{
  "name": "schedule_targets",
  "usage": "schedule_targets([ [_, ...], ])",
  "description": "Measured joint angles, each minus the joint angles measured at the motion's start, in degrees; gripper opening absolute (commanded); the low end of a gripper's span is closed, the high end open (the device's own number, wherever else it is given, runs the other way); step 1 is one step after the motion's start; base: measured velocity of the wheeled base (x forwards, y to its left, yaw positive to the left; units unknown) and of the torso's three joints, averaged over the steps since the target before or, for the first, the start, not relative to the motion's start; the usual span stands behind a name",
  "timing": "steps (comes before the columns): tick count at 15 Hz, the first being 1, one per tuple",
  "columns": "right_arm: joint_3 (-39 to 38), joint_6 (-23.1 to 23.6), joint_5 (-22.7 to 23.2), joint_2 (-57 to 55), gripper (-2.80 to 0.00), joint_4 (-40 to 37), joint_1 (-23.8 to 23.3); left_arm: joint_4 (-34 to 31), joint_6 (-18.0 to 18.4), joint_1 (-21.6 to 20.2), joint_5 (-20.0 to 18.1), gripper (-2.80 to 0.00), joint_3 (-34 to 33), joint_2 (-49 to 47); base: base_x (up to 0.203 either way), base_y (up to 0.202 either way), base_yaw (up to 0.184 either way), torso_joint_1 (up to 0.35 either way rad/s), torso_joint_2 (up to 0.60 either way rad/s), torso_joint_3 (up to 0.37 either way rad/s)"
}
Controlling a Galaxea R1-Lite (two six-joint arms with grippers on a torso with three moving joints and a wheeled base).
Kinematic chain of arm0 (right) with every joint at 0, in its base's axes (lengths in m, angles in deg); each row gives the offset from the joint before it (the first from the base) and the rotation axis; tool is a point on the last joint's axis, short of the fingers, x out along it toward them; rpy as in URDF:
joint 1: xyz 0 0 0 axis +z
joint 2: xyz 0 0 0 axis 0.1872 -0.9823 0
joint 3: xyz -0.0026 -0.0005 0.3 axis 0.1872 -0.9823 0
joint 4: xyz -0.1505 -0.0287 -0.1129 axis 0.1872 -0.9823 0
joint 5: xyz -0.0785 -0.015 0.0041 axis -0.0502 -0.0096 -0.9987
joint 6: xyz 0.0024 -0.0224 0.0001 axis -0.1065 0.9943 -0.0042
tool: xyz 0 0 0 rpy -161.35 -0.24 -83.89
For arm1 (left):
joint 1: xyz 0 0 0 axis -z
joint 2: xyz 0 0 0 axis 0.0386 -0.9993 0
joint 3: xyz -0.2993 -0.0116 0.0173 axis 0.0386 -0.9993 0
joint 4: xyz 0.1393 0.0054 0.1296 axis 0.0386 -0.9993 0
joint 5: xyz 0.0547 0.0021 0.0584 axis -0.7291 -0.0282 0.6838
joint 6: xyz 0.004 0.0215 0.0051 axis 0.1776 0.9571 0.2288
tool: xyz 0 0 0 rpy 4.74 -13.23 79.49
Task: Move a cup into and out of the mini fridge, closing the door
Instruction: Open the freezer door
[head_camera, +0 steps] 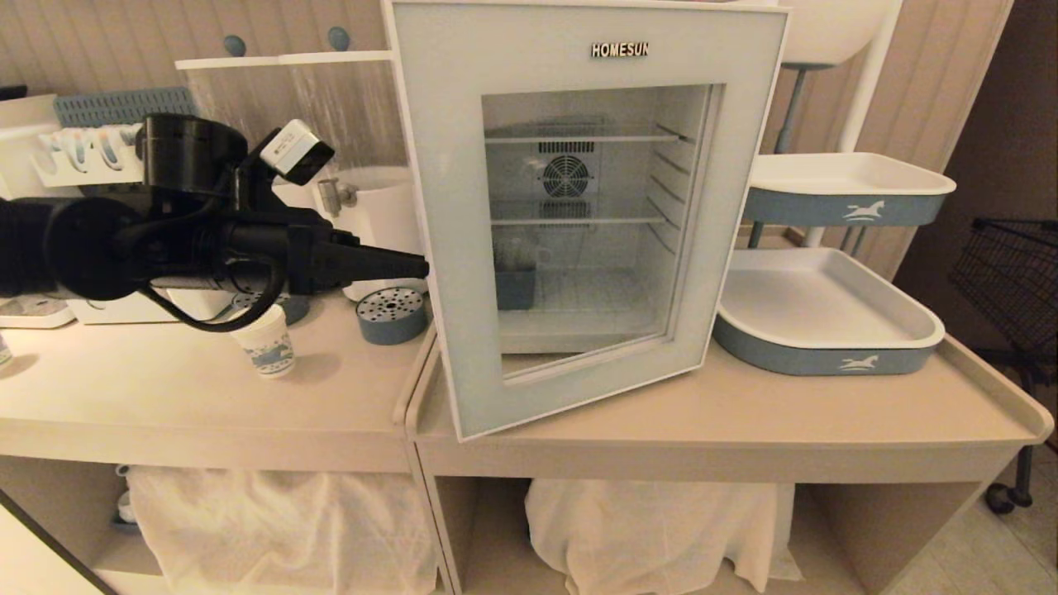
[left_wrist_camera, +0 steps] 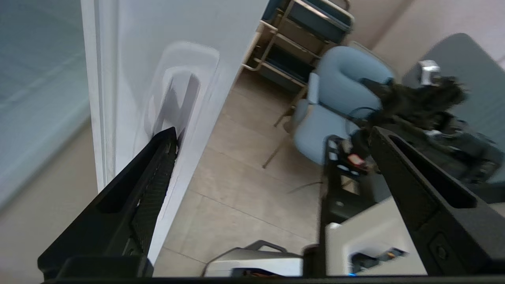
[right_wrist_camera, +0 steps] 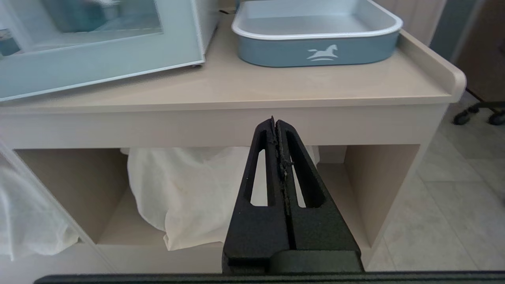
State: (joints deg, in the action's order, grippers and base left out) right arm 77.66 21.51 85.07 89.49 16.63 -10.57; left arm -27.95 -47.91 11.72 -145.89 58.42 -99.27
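Jaws wide on your left gripper [head_camera: 417, 266], mid-left in the head view, tip at the door's [head_camera: 446, 248] left edge; cup [head_camera: 266, 342] stands lower left on the surface [head_camera: 165, 397]. Left wrist view: one finger [left_wrist_camera: 158, 157] sits in the door's recessed handle [left_wrist_camera: 179, 90]. Right wrist view: right gripper [right_wrist_camera: 275, 122] jaws closed, empty, centre frame below the surface edge.
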Motion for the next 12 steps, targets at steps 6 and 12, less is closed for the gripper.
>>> schedule_targets([
  [6, 0.02, 0.05, -0.02, 0.00, -2.80, -0.10, 0.07, 0.47, -9.75, 10.46, 1.25, 0.00, -15.10, 23.35, 0.000, 0.000, 0.000, 0.000, 0.00, 0.000],
  [12, 0.09, 0.05, -0.02, 0.00, -2.80, -0.06, -0.10, -0.66, -21.70, 13.43, 18.21, 0.00, -28.57, 48.78, 0.000, 0.000, 0.000, 0.000, 0.00, 0.000],
])
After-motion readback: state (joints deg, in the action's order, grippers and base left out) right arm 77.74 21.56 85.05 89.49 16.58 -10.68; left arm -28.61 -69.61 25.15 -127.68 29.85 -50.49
